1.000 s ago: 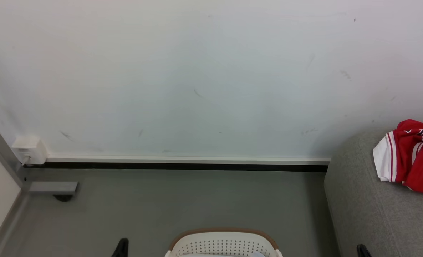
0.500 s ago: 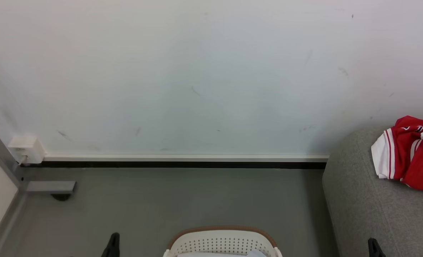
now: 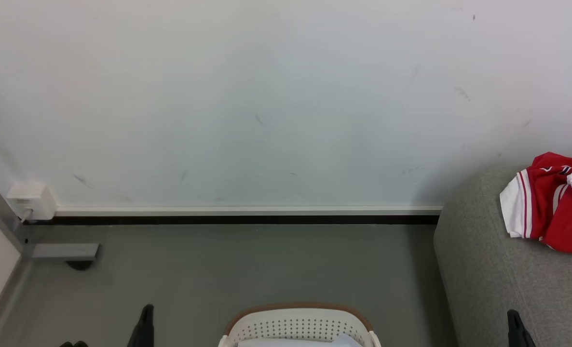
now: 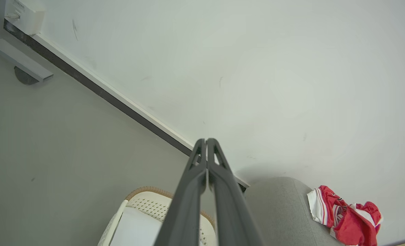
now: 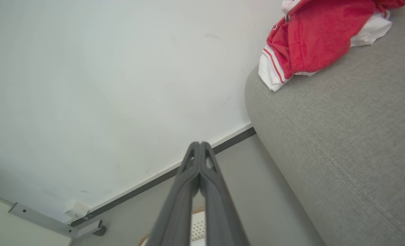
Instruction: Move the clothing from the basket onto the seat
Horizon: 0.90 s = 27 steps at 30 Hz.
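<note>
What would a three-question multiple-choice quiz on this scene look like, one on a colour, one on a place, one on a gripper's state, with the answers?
1. The rim band of the basket is: A brown, B blue, C black.
2. The clothing lies: A inside the basket, B on the seat, C draped over the basket's rim.
3. The left gripper is: A wide open, B shut on the clothing, C shut with nothing between its fingers.

Answers:
1 A: the head view shows a brown band on top of the white perforated side.
2 B: the red heap rests on the grey cushion, apart from the basket.
3 C: in the left wrist view its fingers meet at the tips and hold nothing.
</note>
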Tool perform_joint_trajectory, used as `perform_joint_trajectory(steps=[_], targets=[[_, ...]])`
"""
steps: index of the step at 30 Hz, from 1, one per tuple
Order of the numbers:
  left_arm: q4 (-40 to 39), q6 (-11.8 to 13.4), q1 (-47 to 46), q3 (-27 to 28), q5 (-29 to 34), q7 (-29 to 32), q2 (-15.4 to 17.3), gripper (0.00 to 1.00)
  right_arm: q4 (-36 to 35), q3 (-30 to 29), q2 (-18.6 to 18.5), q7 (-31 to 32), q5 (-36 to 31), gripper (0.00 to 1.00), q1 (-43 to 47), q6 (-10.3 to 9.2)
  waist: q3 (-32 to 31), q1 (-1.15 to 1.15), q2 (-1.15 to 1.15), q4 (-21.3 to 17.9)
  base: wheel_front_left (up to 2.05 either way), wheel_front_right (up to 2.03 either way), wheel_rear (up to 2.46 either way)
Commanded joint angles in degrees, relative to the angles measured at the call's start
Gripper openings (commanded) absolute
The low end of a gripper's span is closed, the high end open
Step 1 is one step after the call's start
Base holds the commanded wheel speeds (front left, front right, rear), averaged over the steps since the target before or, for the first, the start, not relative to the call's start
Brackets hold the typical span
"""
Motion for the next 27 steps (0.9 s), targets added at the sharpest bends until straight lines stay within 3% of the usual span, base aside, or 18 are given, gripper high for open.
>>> perform_joint_trajectory(steps=[1, 27], targets=[[-0.93, -0.23, -1.59, 0.54, -2.01, 0.49, 0.07, 0.0, -1.07, -0.34, -0.36, 0.46, 2.17, 0.0, -1.9, -0.03, 0.05, 0.0, 0.0, -0.04, 0.0, 0.0, 0.0], [-1.57, -0.54, -3.9, 2.95, -19.4, 5.41, -0.18, 0.0, -1.77, -2.07, -0.46, 5.36, 20.59, 0.0, -4.89, -0.06, 1.06, 0.0, 0.0, -0.88, 0.0, 0.0, 0.0]])
